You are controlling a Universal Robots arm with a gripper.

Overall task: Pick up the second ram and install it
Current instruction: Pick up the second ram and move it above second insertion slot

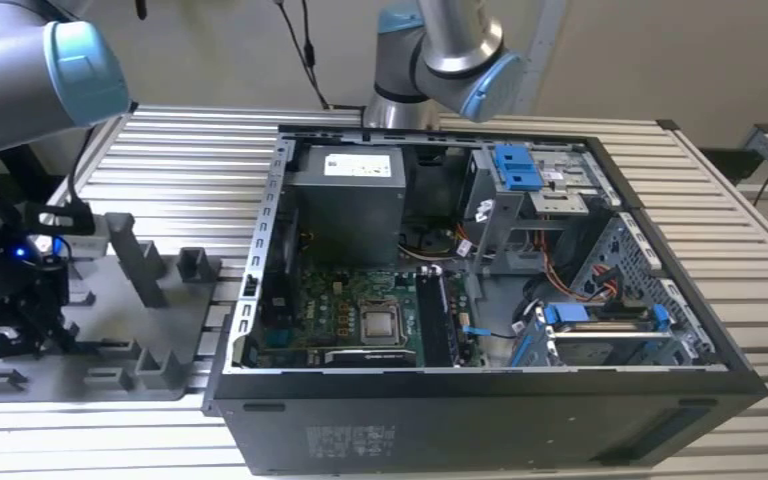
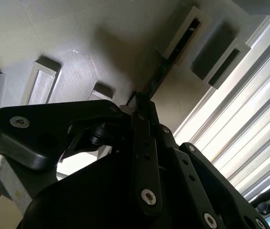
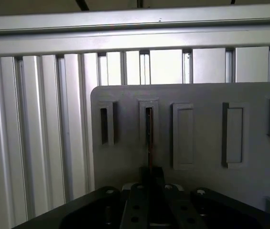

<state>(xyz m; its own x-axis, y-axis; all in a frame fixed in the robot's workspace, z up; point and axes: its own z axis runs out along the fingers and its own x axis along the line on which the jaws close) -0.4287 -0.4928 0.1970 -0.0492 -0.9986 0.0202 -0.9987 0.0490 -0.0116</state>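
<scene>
Showing the pick-up stage: the gripper (image 3: 151, 174), its fingers drawn narrow, pinches the second ram (image 3: 149, 150), whose far end sits in a slot of the gray fixture (image 3: 201, 119). Installation in the computer case (image 1: 491, 430) remains. Seen edge-on, the stick's long axis apparently runs from slot to fingertips.

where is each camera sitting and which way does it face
Exterior view: off the arm, looking down on the open computer case and gray fixture; the arm shows at the exterior view's left.
First wrist view: on the wrist, facing the fixture's slots past the gripper; the second ram sits in one.
Second wrist view: on the wrist, looking slantwise along the gripper at that slot.
Shared: both wrist views show gripper, second ram, fixture.
</scene>
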